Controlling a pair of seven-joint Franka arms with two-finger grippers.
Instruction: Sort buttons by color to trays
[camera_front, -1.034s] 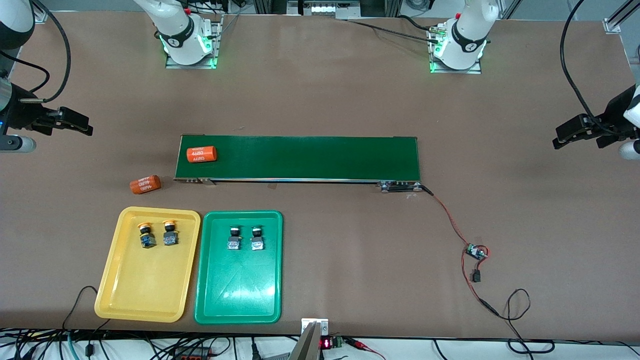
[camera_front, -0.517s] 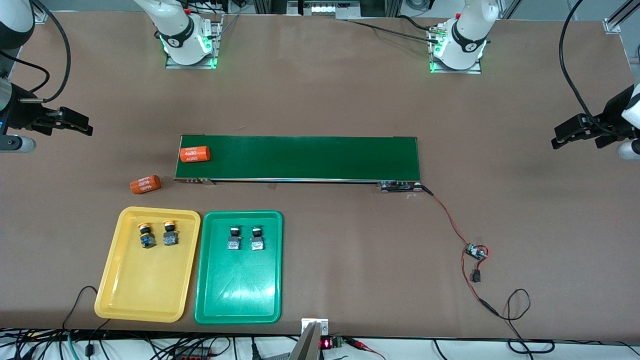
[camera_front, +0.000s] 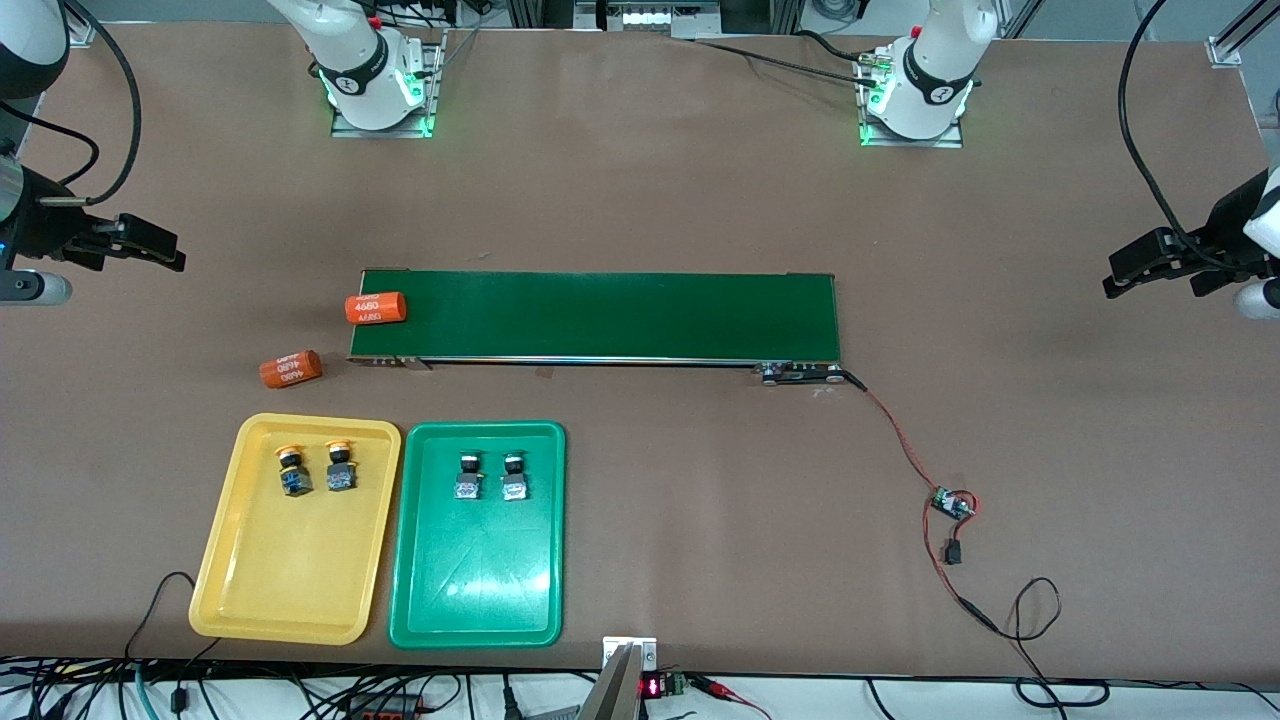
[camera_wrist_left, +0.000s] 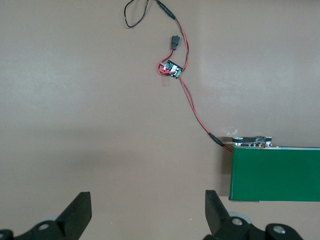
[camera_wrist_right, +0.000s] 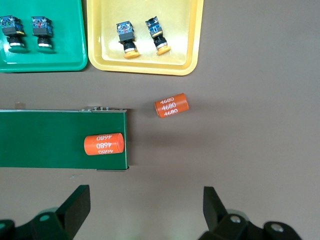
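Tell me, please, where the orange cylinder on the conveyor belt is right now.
In the front view, the orange cylinder lies at the conveyor belt's end toward the right arm, overhanging its edge.

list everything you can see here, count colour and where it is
buttons, yellow-capped: two, black-and-blue bodies, side by side in the yellow tray
buttons, green-capped: two, side by side in the green tray
yellow tray: one, beside the green tray, toward the right arm's end
green tray: one
conveyor belt: one, dark green, mid-table
orange cylinders: two, white print; one at the belt's end, one on the table beside it
circuit board: one, small, red wires to the belt
left gripper: open, over bare table, waiting
right gripper: open, over bare table, waiting
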